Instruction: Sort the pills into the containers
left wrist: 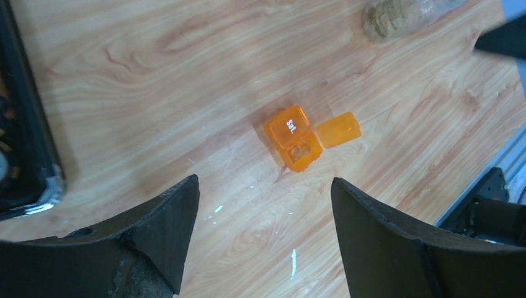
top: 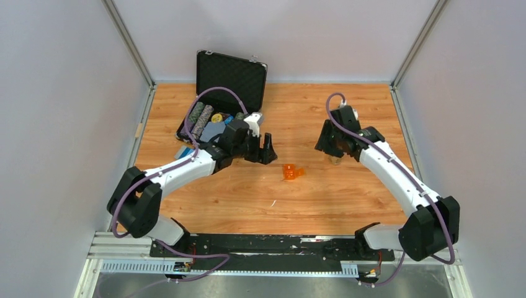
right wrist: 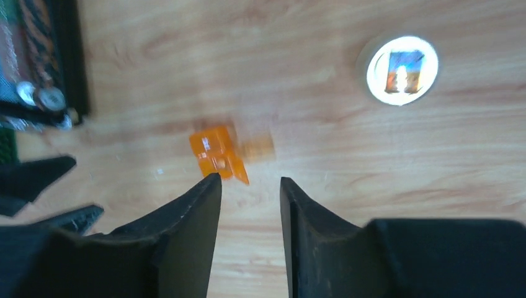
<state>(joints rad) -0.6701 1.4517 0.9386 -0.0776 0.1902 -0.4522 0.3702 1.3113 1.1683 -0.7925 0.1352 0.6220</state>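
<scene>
The containers are a tiny orange box of joined compartments on the wooden table between the arms. In the left wrist view the containers show one lid marked "Sat" shut and the other lid flipped open. A small pill lies in the open compartment. My left gripper hangs open just short of the box, nothing between its fingers. My right gripper stands over bare wood with a narrow empty gap between its fingers, and the blurred containers lie just beyond its left fingertip.
An open black case with striped chip rows stands at the back left. A small clear bottle with brownish contents sits by the right gripper; a round white-rimmed top shows in the right wrist view. Grey walls enclose the table.
</scene>
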